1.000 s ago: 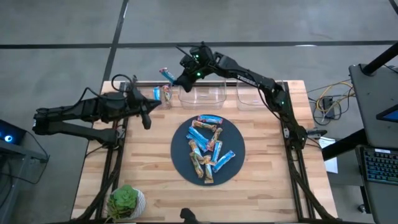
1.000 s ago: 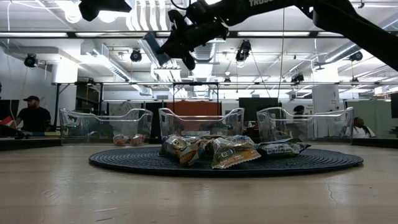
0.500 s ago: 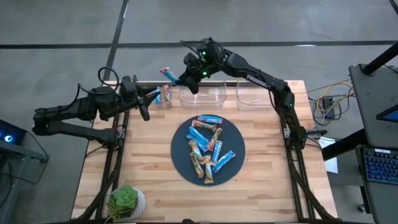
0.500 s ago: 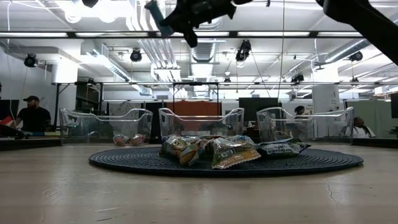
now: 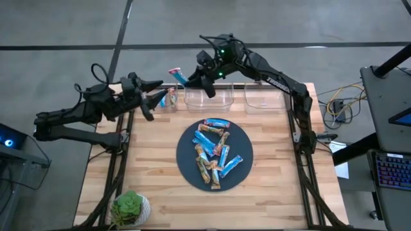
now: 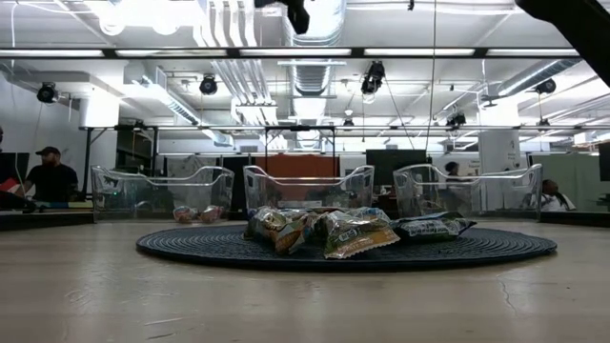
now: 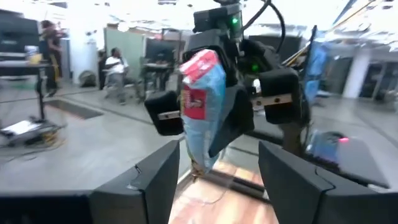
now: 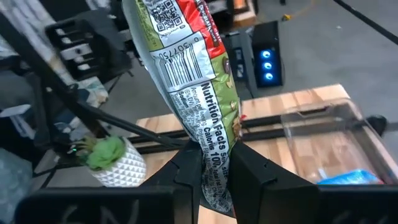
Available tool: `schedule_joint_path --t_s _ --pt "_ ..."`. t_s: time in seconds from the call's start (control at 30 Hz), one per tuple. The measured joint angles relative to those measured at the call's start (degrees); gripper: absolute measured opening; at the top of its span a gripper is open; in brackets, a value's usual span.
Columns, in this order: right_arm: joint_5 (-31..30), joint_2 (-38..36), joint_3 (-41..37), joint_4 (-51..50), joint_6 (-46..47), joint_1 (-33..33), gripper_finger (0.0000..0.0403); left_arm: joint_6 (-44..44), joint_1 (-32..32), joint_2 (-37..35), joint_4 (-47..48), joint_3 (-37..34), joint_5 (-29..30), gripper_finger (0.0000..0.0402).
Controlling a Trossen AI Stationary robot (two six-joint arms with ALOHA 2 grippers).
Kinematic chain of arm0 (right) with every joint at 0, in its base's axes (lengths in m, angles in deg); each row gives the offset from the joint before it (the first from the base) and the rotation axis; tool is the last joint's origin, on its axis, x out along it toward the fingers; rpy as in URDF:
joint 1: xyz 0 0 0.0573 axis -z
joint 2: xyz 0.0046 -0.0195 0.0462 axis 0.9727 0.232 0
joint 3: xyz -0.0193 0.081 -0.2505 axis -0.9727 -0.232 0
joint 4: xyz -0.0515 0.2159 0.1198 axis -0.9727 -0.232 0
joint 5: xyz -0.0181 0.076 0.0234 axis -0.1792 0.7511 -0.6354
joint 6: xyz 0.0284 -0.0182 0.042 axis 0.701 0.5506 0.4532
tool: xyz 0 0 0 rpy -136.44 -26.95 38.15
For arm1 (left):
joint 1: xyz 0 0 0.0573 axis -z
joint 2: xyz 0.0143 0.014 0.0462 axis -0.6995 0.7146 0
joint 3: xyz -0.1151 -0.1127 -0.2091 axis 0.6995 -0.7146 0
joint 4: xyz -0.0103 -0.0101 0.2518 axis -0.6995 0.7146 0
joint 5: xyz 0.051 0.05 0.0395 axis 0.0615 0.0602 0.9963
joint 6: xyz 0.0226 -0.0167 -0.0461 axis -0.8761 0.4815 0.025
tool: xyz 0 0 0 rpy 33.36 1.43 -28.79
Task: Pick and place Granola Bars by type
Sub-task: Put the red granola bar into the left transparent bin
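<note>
My right gripper (image 5: 191, 78) is shut on a blue, red and white granola bar (image 5: 176, 75), high over the table's far edge, between the left bin (image 5: 168, 98) and the middle bin (image 5: 209, 96). My left gripper (image 5: 160, 91) stands open just to the left of it. It points toward the bar (image 7: 200, 106), with nothing between its fingers. Several blue and brown-tan bars (image 5: 215, 151) lie on the dark round mat (image 5: 186, 160). In the low view only a dark bit of my right gripper (image 6: 296, 11) shows at the top edge. My right gripper pinches the bar's one end (image 8: 214, 177) between its two fingers. The fingers come roughly level from the table's right side. The rest of the bar sticks out beyond the fingertips toward the left arm, red end (image 8: 186, 25) farthest. The bar is lifted clear of everything.
Three clear bins stand along the far edge. The left one holds two bars (image 5: 162, 97), and the right bin (image 5: 263, 96) stands beside the middle one. A potted plant (image 5: 128, 208) sits at the near left corner. Bare wood lies around the mat.
My right gripper has risen with the bar, out of the low view's top, and drifted a little toward the table's right. My left gripper has tipped up from pointing slightly down to about level. It has opened and now faces the bar.
</note>
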Motion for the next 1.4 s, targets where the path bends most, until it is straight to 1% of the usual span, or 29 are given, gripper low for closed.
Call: schedule_joint_path --t_s 0.17,0.5,0.83,0.97,1.4 --pt "2.75 -0.34 0.0 2.28 0.98 -0.91 0.0052 0.14 -0.3 0.06 -2.77 0.0 -2.07 0.0202" --pt "3.19 -0.73 0.0 5.01 1.51 -2.84 0.0052 -0.04 -0.42 2.61 -5.51 1.02 -4.66 0.0202" --pt "3.25 -0.75 0.0 5.4 1.84 -3.5 0.0052 -2.15 -0.4 6.2 -5.69 4.93 -6.27 0.0202" --pt "4.5 -0.75 0.0 5.43 2.25 -3.7 0.0052 -2.2 -0.42 7.48 -5.71 6.12 -7.66 0.0202" --pt "5.61 -0.75 0.0 6.66 2.86 -4.41 0.0052 -2.13 -0.68 10.39 -5.88 8.24 -9.8 0.0202"
